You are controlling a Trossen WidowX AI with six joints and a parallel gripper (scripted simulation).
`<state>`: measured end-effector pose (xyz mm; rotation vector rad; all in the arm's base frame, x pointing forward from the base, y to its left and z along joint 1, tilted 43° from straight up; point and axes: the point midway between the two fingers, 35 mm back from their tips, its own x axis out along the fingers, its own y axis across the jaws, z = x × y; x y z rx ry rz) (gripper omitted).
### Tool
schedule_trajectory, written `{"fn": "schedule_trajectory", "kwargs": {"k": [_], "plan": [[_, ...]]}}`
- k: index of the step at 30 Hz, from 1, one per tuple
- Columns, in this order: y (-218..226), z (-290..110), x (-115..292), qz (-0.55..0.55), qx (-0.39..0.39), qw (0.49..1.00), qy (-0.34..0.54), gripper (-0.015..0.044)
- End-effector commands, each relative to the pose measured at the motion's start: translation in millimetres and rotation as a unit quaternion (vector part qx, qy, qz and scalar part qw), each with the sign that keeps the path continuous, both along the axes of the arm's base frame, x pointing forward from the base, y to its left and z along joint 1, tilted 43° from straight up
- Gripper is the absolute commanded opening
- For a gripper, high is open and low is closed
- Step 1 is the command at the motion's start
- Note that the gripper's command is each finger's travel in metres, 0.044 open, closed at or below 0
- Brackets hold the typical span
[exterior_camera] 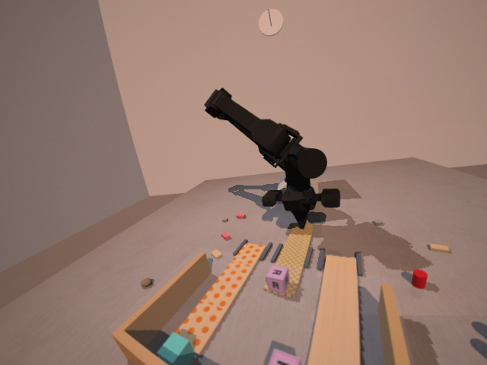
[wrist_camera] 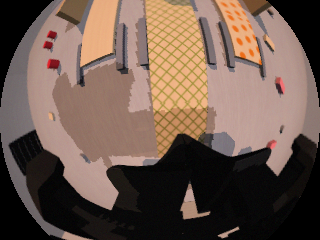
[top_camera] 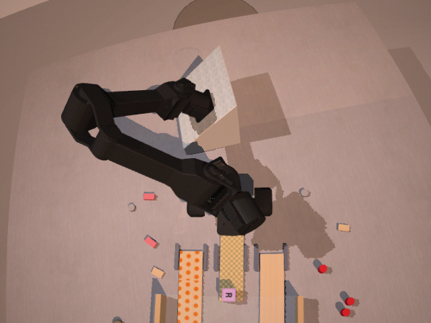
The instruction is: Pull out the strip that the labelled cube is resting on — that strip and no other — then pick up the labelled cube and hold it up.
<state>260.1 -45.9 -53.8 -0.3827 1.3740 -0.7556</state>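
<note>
The crosshatched strip (top_camera: 232,257) (exterior_camera: 295,251) (wrist_camera: 176,65) lies in the middle, between short dark rails. A pink cube marked R (top_camera: 228,295) (exterior_camera: 277,278) rests upright on it, close to its end away from the arm's base and toward one side; the wrist view does not show this cube. My gripper (exterior_camera: 302,226) (wrist_camera: 181,137) is shut and points down, its tips at the top of the strip near its other end. Nothing shows pinched between the fingers; the contact itself is hidden. In the top view the arm covers the fingertips.
A dotted strip (top_camera: 190,288) (exterior_camera: 232,287) (wrist_camera: 240,30) and a plain strip (top_camera: 271,284) (exterior_camera: 338,306) (wrist_camera: 100,35) flank it. Wooden walls (top_camera: 159,307) (exterior_camera: 169,298) stand outside. A teal cube (exterior_camera: 176,348) and another pink cube (exterior_camera: 284,359) are near the exterior camera. Red cylinders (top_camera: 322,268) (exterior_camera: 419,278) stand aside.
</note>
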Motion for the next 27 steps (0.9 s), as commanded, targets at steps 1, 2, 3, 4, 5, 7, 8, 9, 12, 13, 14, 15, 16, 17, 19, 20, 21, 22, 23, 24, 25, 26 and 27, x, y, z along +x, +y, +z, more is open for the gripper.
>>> {"fn": "schedule_trajectory", "kwargs": {"k": [1,2,3,4,5,7,8,9,12,13,14,15,16,17,19,20,21,22,23,24,25,26,27], "plan": [[-2,-5,-14,-0.007,0.001,1.000,0.012,0.0000],[-1,-5,-16,-0.007,0.001,1.000,0.012,0.0000],[-1,-6,-17,-0.007,0.001,1.000,0.012,0.0000],[-1,-6,-19,-0.007,0.001,1.000,0.012,0.0000],[-1,-6,-20,-0.007,0.001,1.000,0.012,0.0000],[0,-7,-23,-0.007,0.001,1.000,0.012,0.0000],[0,-7,-24,-0.007,0.001,1.000,0.012,0.0000],[1,-7,-26,-0.007,0.001,1.000,0.012,0.0000],[2,-8,-30,-0.007,0.001,1.000,0.012,0.0000],[2,-8,-31,-0.007,0.001,1.000,0.012,0.0000],[2,-8,-33,-0.007,0.001,1.000,0.013,0.0000],[2,-9,-34,-0.007,0.001,1.000,0.013,0.0000],[3,-9,-36,-0.007,0.001,1.000,0.013,0.0000],[3,-9,-37,-0.007,0.002,1.000,0.013,0.0000],[4,-10,-40,-0.007,0.002,1.000,0.013,0.0000],[4,-10,-42,-0.007,0.002,1.000,0.013,0.0000],[4,-10,-43,-0.007,0.002,1.000,0.013,0.0000],[5,-11,-45,-0.007,0.002,1.000,0.013,0.0000],[5,-11,-46,-0.007,0.002,1.000,0.013,0.0000],[5,-11,-48,-0.007,0.002,1.000,0.013,0.0000],[5,-11,-48,-0.007,0.002,1.000,0.013,0.0000],[5,-11,-49,-0.007,0.002,1.000,0.013,0.0000],[5,-11,-49,-0.007,0.002,1.000,0.013,0.0000]]}}
